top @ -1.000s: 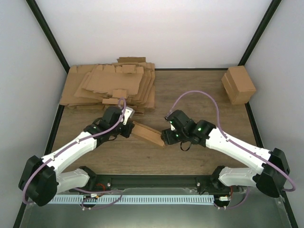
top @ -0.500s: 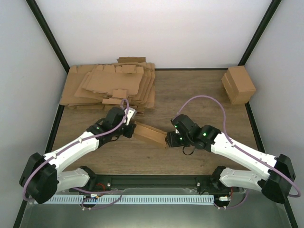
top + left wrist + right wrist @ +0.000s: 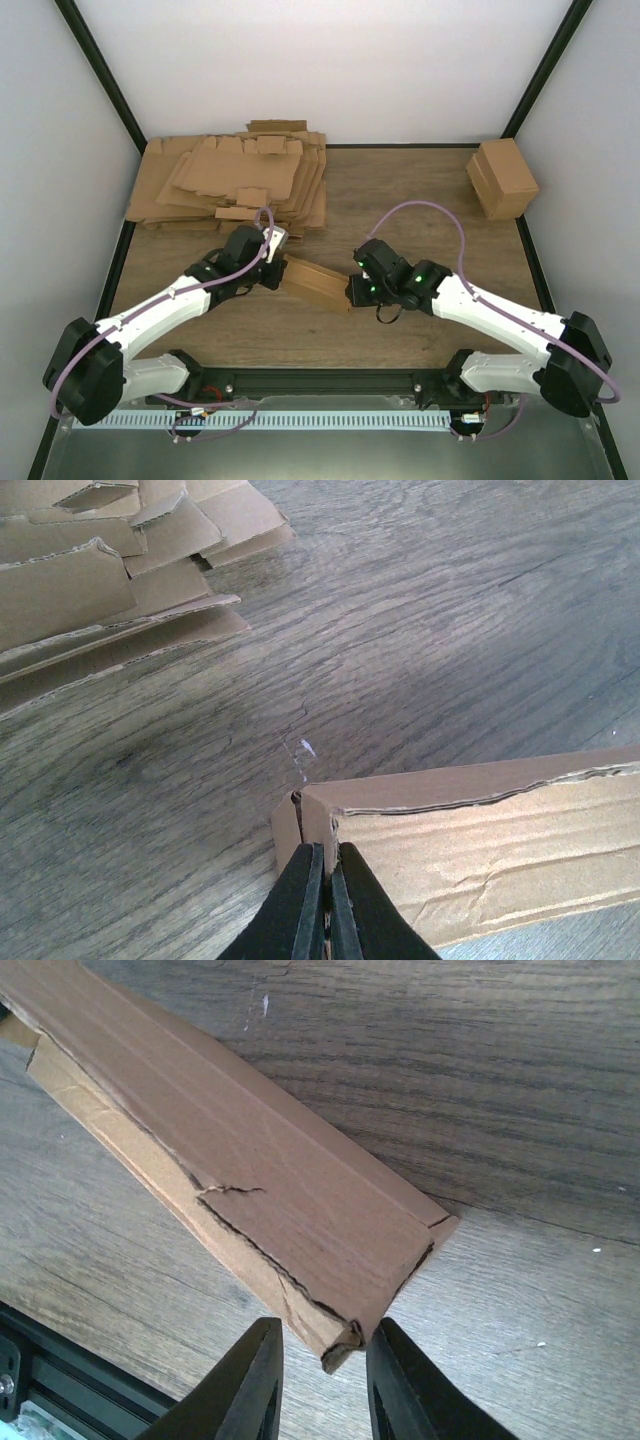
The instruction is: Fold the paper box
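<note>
Right tool narrower around paper box

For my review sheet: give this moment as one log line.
left gripper: shut on box end | right gripper: open, astride other end | box: edge torn

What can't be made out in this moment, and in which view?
Top view: both ends of the paper box lie under the left pincer and right pincer.
Left wrist view: the box runs off the right edge.
Right wrist view: whether the pincer touches the box corner is unclear.
Top view: sheet count in the cardboard pile, too fine.
</note>
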### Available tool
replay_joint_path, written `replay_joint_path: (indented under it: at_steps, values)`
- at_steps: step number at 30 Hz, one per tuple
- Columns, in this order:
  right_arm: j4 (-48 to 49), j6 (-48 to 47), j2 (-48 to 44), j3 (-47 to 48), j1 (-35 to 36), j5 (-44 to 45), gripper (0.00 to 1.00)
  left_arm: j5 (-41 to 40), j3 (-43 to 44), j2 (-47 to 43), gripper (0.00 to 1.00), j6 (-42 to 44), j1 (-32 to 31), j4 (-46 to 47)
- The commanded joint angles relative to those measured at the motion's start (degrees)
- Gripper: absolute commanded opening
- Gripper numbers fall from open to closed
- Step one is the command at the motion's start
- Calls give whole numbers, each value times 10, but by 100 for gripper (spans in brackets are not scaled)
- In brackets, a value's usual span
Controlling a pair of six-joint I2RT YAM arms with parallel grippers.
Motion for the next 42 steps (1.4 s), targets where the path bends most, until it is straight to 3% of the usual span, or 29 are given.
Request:
replay_joint_path:
  at_steps: [1,13,21,42]
  values:
    - [12,23,8,15,1,0,24,-1,2,8,4,7,-4,6]
    - [-10,40,36,37,1,-7,17,-5,2,14,4,9,-8,7]
    - [-86,24,47,53,1,26,3,-24,-1,9,4,30,-9,-4]
    - [-57,88,75,41,2,3,1,-22,-31,9,4,36,-13,14]
